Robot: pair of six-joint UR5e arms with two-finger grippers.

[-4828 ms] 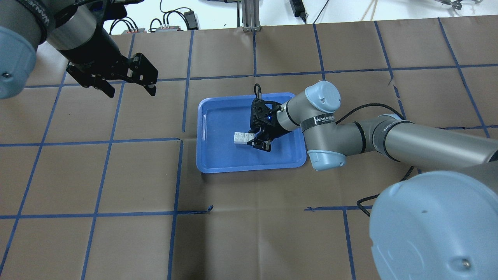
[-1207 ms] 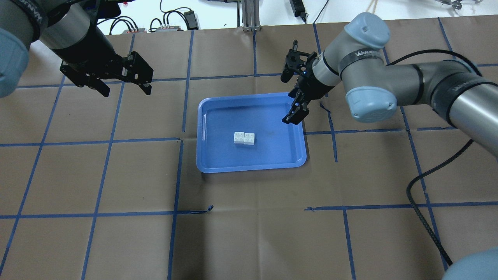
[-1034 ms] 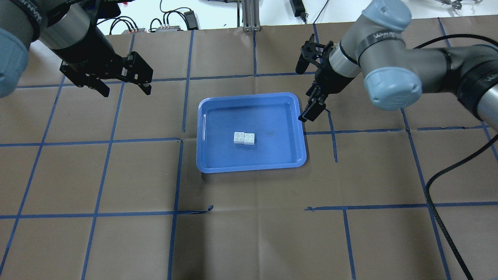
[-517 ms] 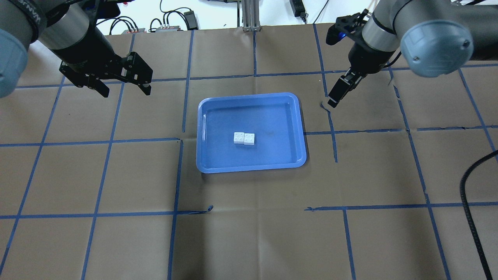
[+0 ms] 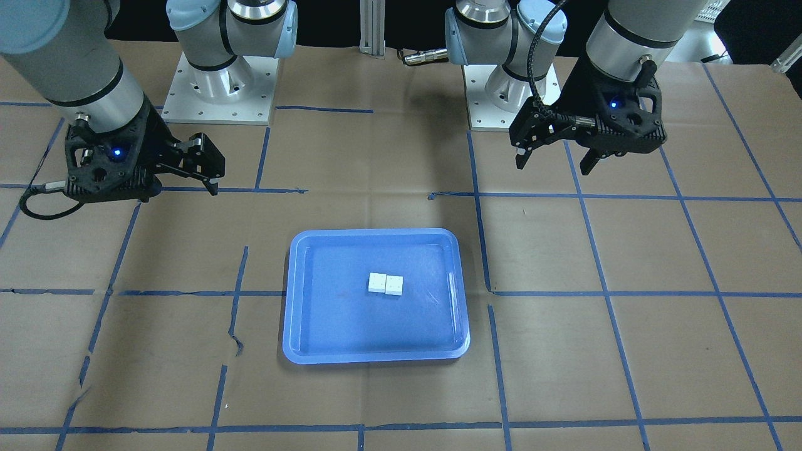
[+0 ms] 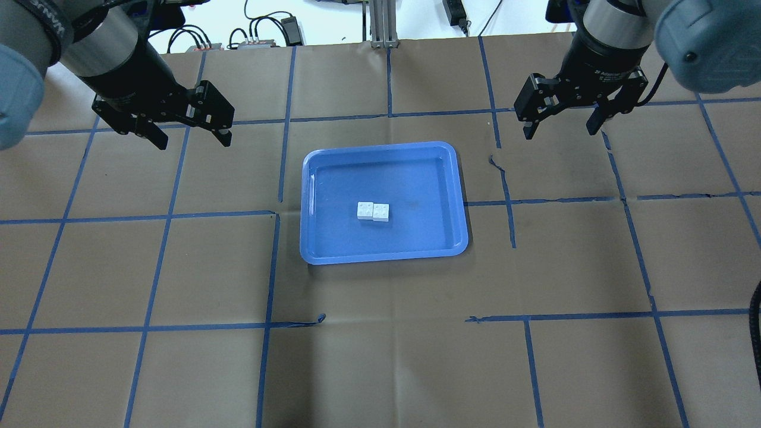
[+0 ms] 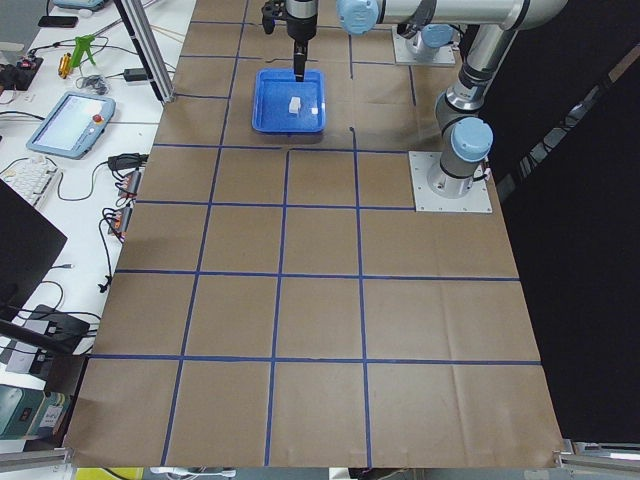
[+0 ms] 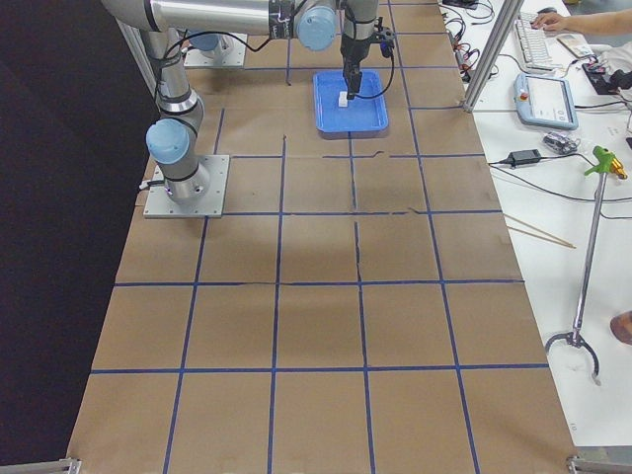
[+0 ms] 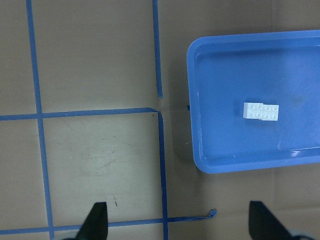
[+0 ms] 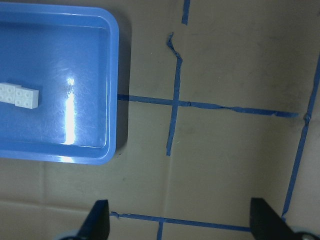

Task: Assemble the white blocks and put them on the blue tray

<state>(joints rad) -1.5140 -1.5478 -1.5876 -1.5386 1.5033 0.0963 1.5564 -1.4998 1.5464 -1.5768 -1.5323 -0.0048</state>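
Left fingers [image 6: 224, 137] and right fingers [image 6: 529, 128] are both spread wide and grip nothing. They hover above the bench [image 6: 380, 380] off the far corners of the blue tray [image 6: 416, 238], about equally distant from it. The white blocks [image 6: 373, 211] lie between them, near the tray's centre: two studded hard-plastic squares touching side by side, long axis running left to right. The tray is glossy and round-cornered, with a raised rim. The bench is covered in brown paper [image 6: 178, 267] gridded with blue tape [image 6: 389, 114]. Placement appears complete.
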